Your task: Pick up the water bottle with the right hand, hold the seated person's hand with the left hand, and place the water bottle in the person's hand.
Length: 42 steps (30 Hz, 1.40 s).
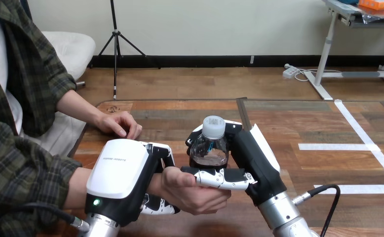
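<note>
Your right hand [251, 153] is closed on the water bottle [209, 148] at the centre of the frame. Its fingers [219, 178] cross the front of the bottle low down, and more of the hand wraps round the bottle's far left side. The bottle stands upright with its white cap [213, 126] on, and it is raised off the worktop [288, 123].

The bottle's base sits just above the person's hand [190, 191] in the lower centre of the frame. That hand has its fingers curled and touches the underside of your right hand's fingers. You cannot tell whether the bottle's base rests on it, because your fingers cover the meeting point.

Your left hand [121, 170], at the lower left of the frame, is clasped on the person's wrist [155, 183]. Part of the hand passes over the wrist, and its fingers show curled beneath it.

The person's other hand [118, 124], left of centre and higher in the frame, lies palm down on the worktop, apart from both of your hands and from the bottle.

White tape lines [350, 146] mark the worktop at the right of the frame, well apart from the bottle.
</note>
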{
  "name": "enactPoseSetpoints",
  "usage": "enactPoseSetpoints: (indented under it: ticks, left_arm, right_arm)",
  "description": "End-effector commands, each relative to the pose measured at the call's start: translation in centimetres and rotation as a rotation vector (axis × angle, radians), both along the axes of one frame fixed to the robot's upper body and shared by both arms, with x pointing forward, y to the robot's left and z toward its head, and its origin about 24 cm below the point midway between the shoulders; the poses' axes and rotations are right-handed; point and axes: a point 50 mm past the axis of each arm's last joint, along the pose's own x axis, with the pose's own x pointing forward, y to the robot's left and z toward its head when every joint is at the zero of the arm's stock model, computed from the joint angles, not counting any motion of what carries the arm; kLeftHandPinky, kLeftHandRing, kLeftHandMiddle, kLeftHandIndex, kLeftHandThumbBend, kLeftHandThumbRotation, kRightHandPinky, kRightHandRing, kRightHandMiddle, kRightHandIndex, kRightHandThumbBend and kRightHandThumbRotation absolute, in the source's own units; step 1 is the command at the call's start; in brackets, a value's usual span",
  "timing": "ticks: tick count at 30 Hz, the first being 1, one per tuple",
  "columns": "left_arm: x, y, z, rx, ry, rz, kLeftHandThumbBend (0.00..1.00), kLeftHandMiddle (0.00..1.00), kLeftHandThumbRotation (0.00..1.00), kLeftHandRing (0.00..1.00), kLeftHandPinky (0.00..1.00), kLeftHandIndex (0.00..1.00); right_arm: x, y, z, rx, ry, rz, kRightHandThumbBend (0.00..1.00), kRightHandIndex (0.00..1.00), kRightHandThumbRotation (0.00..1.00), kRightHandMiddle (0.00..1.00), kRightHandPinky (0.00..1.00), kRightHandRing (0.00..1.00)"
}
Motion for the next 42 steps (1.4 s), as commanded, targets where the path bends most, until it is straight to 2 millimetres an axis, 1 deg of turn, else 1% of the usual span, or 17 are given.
enactPoseSetpoints:
  ticks: [1,10,17,21,24,27,28,31,37,42]
  left_arm:
    - [1.3,-0.6,2.2,-0.034,-0.096,-0.017,0.94,0.29,0.00,0.25,0.22,0.28]
    - [1.2,-0.5,2.2,-0.024,-0.088,-0.017,0.93,0.29,0.00,0.25,0.22,0.29]
    - [1.2,-0.5,2.3,-0.008,-0.086,-0.017,0.93,0.30,0.00,0.25,0.23,0.29]
    - [1.2,-0.4,2.4,0.041,-0.045,-0.015,0.92,0.32,0.00,0.27,0.24,0.31]
    - [1.1,-0.3,2.4,0.086,-0.011,-0.010,0.91,0.36,0.00,0.31,0.27,0.35]
    - [1.1,-0.3,2.4,0.114,0.013,-0.008,0.91,0.41,0.00,0.36,0.32,0.41]
    - [1.1,-0.3,2.5,0.119,0.017,-0.009,0.92,0.45,0.00,0.41,0.37,0.45]
    - [1.2,-0.3,2.5,0.124,0.019,-0.008,0.93,0.49,0.00,0.45,0.41,0.49]
    - [1.2,-0.3,2.5,0.118,0.013,-0.004,0.96,0.55,0.00,0.52,0.48,0.55]
    - [1.2,-0.2,2.6,0.117,0.002,-0.001,0.95,0.57,0.00,0.54,0.50,0.58]
  right_arm:
    - [1.2,0.1,3.1,0.039,-0.161,-0.027,0.66,0.49,0.00,0.46,0.36,0.41]
    - [1.5,-0.6,3.3,0.056,-0.162,-0.084,0.64,0.49,0.00,0.47,0.39,0.43]
    - [1.8,-1.0,3.5,0.066,-0.179,-0.125,0.64,0.49,0.00,0.47,0.40,0.43]
    - [2.0,-1.2,3.7,0.066,-0.191,-0.143,0.64,0.49,0.00,0.47,0.39,0.43]
    - [2.1,-1.3,3.9,0.066,-0.198,-0.151,0.64,0.49,0.00,0.47,0.39,0.43]
    - [2.1,-1.4,4.0,0.064,-0.206,-0.156,0.63,0.49,0.00,0.47,0.39,0.42]
    - [2.1,-1.4,4.0,0.064,-0.209,-0.157,0.63,0.49,0.00,0.47,0.38,0.42]
    - [2.2,-1.4,4.1,0.070,-0.210,-0.159,0.63,0.48,0.00,0.46,0.38,0.42]
    - [2.2,-1.4,4.1,0.073,-0.211,-0.160,0.64,0.49,0.00,0.46,0.37,0.41]
    - [2.2,-1.4,4.1,0.072,-0.209,-0.161,0.64,0.49,0.00,0.46,0.37,0.41]
